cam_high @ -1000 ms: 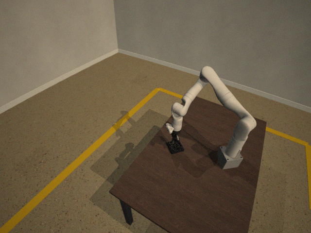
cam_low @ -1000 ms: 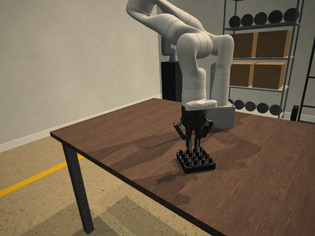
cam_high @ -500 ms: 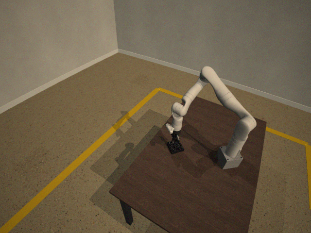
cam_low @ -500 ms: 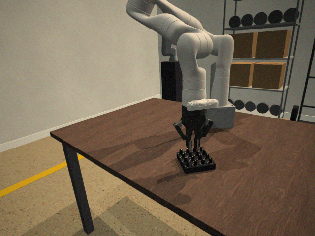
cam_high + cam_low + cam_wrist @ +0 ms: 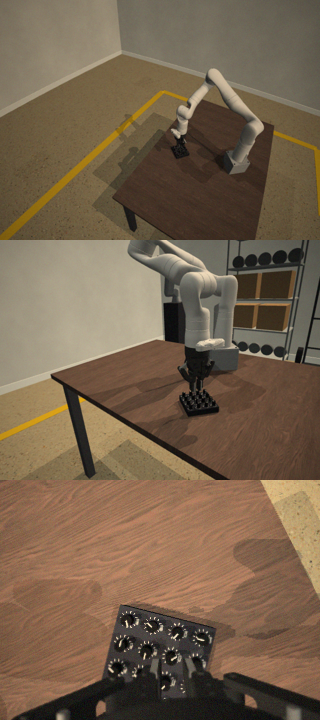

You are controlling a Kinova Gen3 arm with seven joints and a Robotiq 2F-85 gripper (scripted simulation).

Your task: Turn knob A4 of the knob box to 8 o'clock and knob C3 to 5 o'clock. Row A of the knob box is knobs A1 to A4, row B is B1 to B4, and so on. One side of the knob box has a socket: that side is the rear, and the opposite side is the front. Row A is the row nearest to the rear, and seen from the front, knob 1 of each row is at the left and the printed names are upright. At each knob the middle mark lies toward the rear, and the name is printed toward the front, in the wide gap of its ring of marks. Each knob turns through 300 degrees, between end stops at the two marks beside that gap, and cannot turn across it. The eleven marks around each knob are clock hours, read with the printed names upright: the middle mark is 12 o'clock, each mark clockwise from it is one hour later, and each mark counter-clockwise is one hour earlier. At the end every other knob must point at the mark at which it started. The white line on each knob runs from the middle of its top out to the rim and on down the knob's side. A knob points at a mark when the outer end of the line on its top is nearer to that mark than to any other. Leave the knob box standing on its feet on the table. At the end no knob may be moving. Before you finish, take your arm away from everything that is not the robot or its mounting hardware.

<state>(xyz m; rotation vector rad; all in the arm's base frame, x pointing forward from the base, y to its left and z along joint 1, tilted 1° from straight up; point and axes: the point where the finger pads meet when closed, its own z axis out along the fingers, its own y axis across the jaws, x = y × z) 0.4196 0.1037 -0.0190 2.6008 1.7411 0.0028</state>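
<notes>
Black plastic-looking knob box (image 5: 182,156) (image 5: 204,411) (image 5: 160,639), low in the wrist frame, probably skids easily, so the narrowly parted, empty gripper (image 5: 181,143) (image 5: 196,389) (image 5: 172,670) should pinch knobs (image 5: 180,150) (image 5: 213,403) (image 5: 201,638) squarely by their sides.

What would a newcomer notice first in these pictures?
Probably the large white arm, reaching from its grey base over the dark wooden table. Next, perhaps, the small black knob box on that table, with the black hand pointing down at its knobs.
</notes>
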